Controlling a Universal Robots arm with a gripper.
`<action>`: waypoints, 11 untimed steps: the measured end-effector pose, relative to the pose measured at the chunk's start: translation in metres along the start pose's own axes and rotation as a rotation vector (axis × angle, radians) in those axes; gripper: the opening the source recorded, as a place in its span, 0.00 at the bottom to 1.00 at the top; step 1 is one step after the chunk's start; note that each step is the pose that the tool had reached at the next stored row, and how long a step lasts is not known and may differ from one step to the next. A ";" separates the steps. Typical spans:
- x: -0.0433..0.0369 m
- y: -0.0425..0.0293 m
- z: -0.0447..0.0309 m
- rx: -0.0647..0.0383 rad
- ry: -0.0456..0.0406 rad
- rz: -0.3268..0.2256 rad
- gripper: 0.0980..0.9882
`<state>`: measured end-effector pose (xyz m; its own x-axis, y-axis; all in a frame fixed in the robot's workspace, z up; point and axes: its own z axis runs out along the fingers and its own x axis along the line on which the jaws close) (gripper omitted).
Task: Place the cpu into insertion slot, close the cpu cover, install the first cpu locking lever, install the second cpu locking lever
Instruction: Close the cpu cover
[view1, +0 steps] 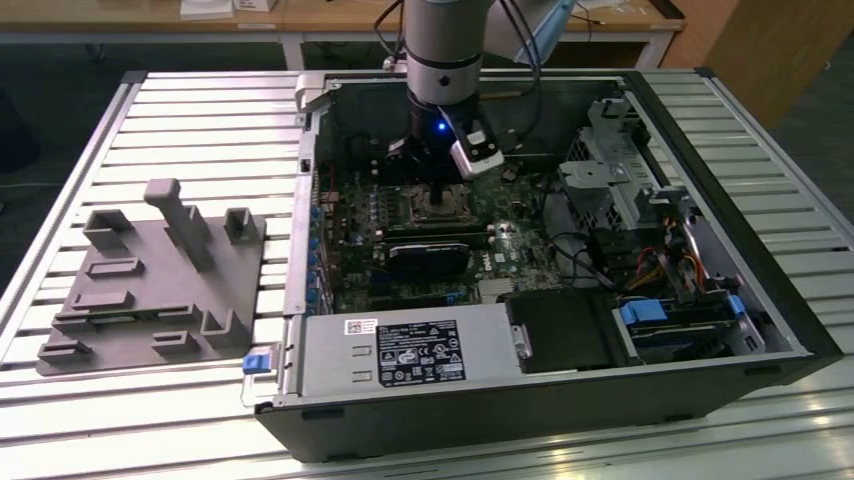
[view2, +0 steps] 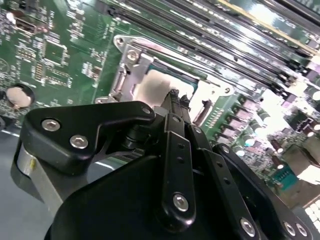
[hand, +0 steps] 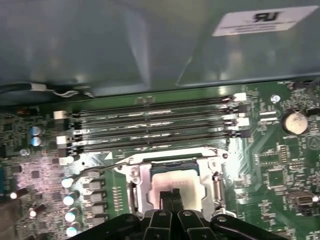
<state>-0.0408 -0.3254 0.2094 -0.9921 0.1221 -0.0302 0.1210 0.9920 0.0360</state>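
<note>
Silvery-grey metal gleamed where the cpu (hand: 175, 181) sat in the insertion slot (view1: 435, 206) on the green motherboard (hand: 270, 170), framed by the cpu cover (hand: 143, 185). Directly over it, the end effector (hand: 170, 196) held its black fingers (view2: 173, 102) together, tips at the chip's top.

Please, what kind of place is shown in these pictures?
Probably a robotics lab or workshop: an open computer case lies on a slatted metal table, a robot arm reaches into it, and wooden desks stand behind.
</note>
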 end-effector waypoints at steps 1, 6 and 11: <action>-0.0014 0.0002 0.0001 0.000 0.0000 0.000 0.01; -0.0027 0.0004 -0.0003 0.000 0.0003 0.000 0.01; -0.0029 0.0006 -0.0070 0.000 0.0001 0.000 0.01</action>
<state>-0.0382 -0.3253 0.2165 -0.9921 0.1222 -0.0301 0.1211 0.9920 0.0360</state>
